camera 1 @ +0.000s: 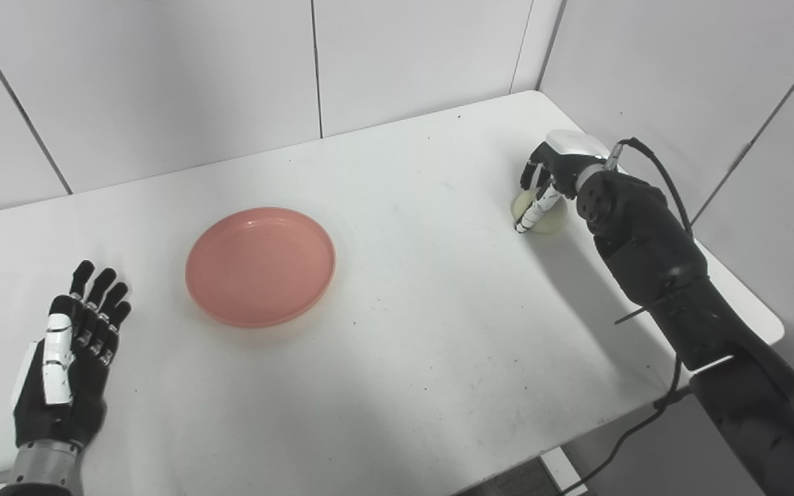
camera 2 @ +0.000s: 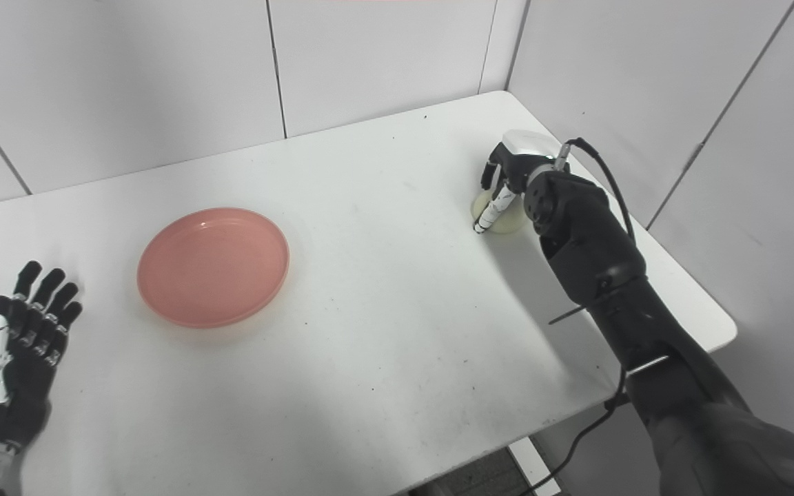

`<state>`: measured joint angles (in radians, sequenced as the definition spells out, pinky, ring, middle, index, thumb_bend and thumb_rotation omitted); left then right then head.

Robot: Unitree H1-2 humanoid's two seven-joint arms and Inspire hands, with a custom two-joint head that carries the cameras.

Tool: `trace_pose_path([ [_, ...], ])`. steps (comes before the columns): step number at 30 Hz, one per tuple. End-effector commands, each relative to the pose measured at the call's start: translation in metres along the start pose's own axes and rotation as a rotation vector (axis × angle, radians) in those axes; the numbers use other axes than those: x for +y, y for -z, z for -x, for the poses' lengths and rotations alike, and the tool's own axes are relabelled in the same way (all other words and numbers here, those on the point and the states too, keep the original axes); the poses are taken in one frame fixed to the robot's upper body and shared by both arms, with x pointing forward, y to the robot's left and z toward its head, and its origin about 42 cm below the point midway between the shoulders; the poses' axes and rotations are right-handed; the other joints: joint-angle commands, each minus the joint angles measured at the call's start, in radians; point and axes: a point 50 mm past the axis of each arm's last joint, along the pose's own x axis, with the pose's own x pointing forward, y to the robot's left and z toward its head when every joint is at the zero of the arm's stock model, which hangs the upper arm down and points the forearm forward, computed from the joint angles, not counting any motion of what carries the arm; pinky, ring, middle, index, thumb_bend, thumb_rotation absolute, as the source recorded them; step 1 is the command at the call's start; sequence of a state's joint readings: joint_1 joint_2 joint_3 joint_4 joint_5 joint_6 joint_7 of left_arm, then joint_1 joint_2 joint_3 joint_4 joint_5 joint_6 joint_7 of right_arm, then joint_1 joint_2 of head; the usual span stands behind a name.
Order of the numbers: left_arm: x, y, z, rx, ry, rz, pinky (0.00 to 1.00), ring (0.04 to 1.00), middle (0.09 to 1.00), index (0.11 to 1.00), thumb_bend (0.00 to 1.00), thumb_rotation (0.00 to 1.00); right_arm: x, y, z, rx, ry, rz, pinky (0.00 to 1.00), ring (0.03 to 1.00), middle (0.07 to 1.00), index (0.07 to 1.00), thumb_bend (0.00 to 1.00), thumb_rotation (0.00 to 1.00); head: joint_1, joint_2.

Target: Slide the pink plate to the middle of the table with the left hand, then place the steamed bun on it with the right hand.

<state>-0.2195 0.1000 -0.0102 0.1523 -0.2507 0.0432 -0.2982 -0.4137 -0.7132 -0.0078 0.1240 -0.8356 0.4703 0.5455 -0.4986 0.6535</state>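
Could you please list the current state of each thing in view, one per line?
pink plate: upright, empty, flat on the table, left of centre, touched by neither hand.
steamed bun: on the table near the right edge, under the right hand.
left hand: open, fingers extended, holding nothing, apart from the plate.
right hand: fingers curled down around the bun; firm grip cannot be confirmed.
table: white, lightly speckled.

Both views sit high at head level, side by side, looking steeply down and forward over the white table (camera 1: 438, 331) toward the back wall and right corner panels. Medium range, nearly the whole tabletop fits. Right eye view sits slightly to the right, so the pink plate (camera 2: 213, 266) shows further left in it. Shared: table, plate, corner, both arms entering from the bottom edge.
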Motion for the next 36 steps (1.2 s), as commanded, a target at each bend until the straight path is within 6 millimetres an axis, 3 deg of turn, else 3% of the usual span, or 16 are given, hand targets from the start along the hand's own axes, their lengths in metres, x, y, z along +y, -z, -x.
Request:
trace_pose_path([
  [1, -0.002, 0.019, 0.010, 0.108, -0.016, 0.016, 0.99, 0.978, 0.989, 0.997, 0.55, 1.00, -0.038, -0.009, 0.011, -0.044, 0.100, 0.009, 0.35, 0.396, 0.429, 0.534, 0.52, 0.00, 0.006, -0.003],
  [11, -0.016, 0.024, 0.008, 0.116, -0.017, 0.015, 0.99, 0.982, 0.992, 1.000, 0.53, 1.00, -0.072, -0.069, 0.056, -0.192, 0.171, 0.059, 0.36, 0.415, 0.432, 0.546, 0.51, 0.00, 0.058, -0.010],
  [19, -0.032, 0.027, 0.004, 0.137, -0.021, 0.024, 1.00, 0.992, 0.994, 1.000, 0.52, 1.00, -0.084, -0.110, 0.067, -0.318, 0.179, 0.072, 0.35, 0.423, 0.440, 0.547, 0.51, 0.00, 0.142, -0.011],
  [26, -0.051, 0.034, -0.003, 0.149, -0.013, 0.015, 1.00, 0.994, 0.996, 1.000, 0.53, 1.00, -0.086, -0.145, 0.069, -0.434, 0.143, 0.087, 0.31, 0.384, 0.427, 0.548, 0.51, 0.00, 0.269, -0.007],
  [36, -0.076, 0.042, -0.014, 0.150, -0.016, 0.020, 1.00, 1.000, 1.000, 1.000, 0.56, 1.00, -0.065, -0.207, 0.067, -0.620, 0.072, 0.083, 0.34, 0.403, 0.440, 0.546, 0.51, 0.00, 0.431, 0.002],
])
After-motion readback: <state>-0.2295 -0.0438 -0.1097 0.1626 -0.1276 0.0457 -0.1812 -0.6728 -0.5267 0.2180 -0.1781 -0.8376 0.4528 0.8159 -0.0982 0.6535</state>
